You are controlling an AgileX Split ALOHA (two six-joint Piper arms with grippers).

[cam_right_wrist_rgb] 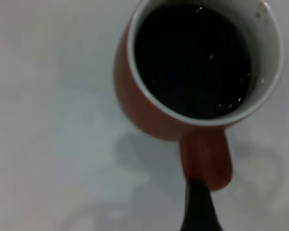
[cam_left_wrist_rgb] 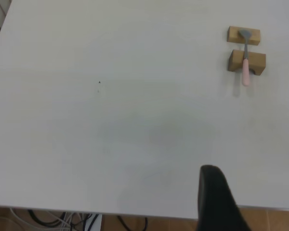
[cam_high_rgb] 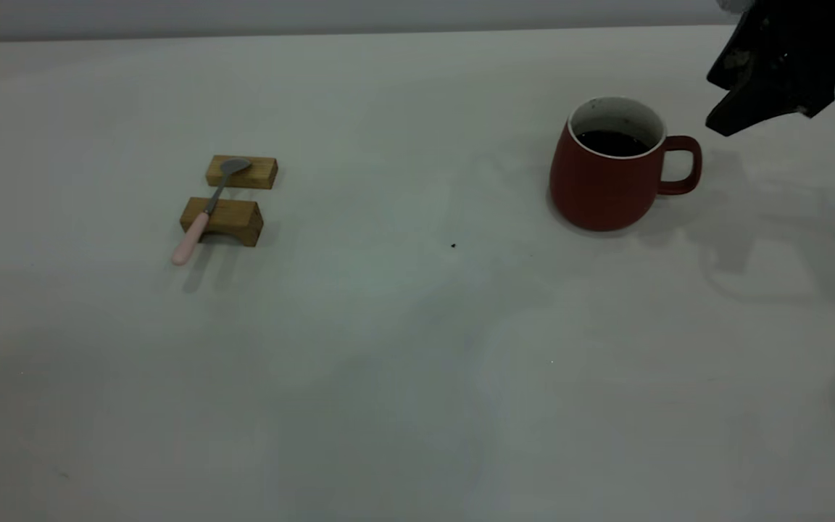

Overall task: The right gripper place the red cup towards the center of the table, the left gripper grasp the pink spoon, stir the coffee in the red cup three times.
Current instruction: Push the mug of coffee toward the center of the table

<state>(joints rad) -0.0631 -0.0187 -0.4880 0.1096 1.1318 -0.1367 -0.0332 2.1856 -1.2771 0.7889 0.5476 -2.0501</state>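
The red cup (cam_high_rgb: 609,174) stood upright on the table (cam_high_rgb: 417,377), filled well up with coffee (cam_high_rgb: 612,142), its loop handle turned toward the right gripper (cam_high_rgb: 733,109). That gripper hung just beside and above the handle, not touching it. In its wrist view one dark finger (cam_right_wrist_rgb: 198,204) lay right at the handle's end; the gripper was well open; whether it was closing could not be told.

The pink spoon (cam_high_rgb: 204,214) lay far from the cup, across two wooden blocks (cam_high_rgb: 233,199), with its pink end overhanging the nearer block. The left gripper (cam_left_wrist_rgb: 219,202) was well apart from the spoon, back near the table edge; it was partly open.

Risks, as judged:
- A grasp on the handle alone could let the cup swing or tip, because the liquid load sits off to one side.
- A quick slide toward the table centre could slop coffee over the rim.
- A finger striking the handle first could turn the cup away from the gripper.
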